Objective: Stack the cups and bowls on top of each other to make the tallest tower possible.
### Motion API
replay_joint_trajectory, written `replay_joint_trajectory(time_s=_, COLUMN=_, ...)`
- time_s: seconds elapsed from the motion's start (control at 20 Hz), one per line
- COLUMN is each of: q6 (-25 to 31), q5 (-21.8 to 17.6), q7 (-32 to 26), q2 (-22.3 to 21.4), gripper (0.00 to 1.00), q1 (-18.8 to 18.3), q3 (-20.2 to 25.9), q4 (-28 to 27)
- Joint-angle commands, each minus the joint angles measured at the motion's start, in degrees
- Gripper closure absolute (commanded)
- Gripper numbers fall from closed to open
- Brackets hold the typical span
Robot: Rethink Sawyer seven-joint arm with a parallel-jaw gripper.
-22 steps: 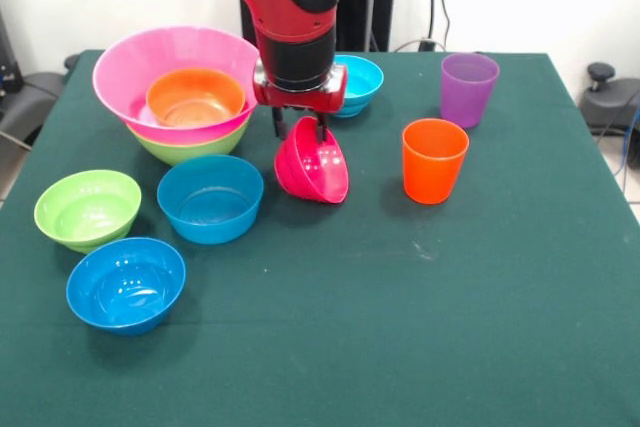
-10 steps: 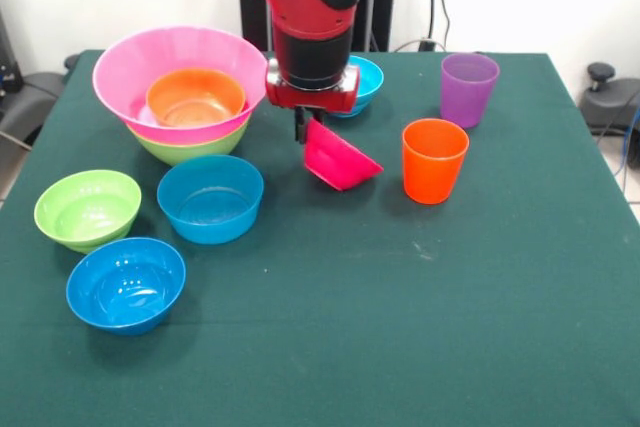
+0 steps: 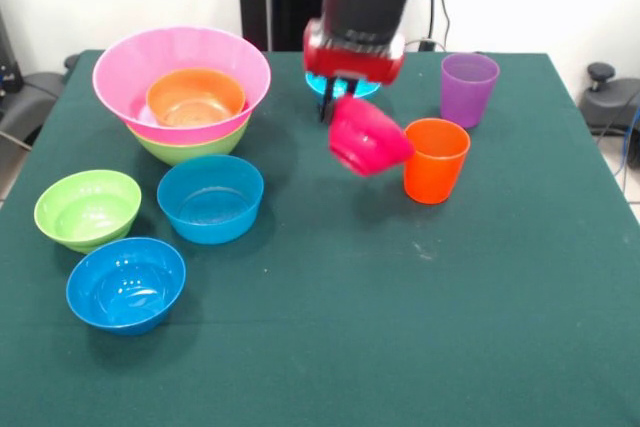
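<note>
Upper arm cut off at top edge; only wrist and claw seen. Cyan bowl mostly hidden behind wrist, only a sliver of rim visible. Claw fingers partly masked by load; clamped on rim of magenta-red bowl, held tilted, clear of the surface. Lifted bowl overlapped left edge of orange cup; contact between them could not be judged. Purple cup upright behind orange cup, both empty so far as seen. Tower at left rear: lime green bowl at base, huge pink bowl nested in it, orange bowl inside pink. Loose on surface, all upright and empty: small lime green bowl, blue bowl, second blue bowl nearest camera.
</note>
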Motion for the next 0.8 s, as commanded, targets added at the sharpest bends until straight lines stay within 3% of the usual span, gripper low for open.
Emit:
replay_joint_trajectory(time_s=0.05, q6=17.3, q5=5.0, q7=6.0, q2=-13.1, gripper=1.0, q1=3.0, q3=-1.3, q4=-1.6)
replay_joint_trajectory(time_s=0.35, q6=22.5, q5=6.8, q7=1.0, q2=-14.9, gripper=1.0, q1=0.5, q3=1.1, q4=-3.3)
replay_joint_trajectory(time_s=0.8, q6=19.4, q5=5.4, q7=-7.1, q2=-16.9, gripper=1.0, q1=-6.8, q3=3.7, q4=-2.0)
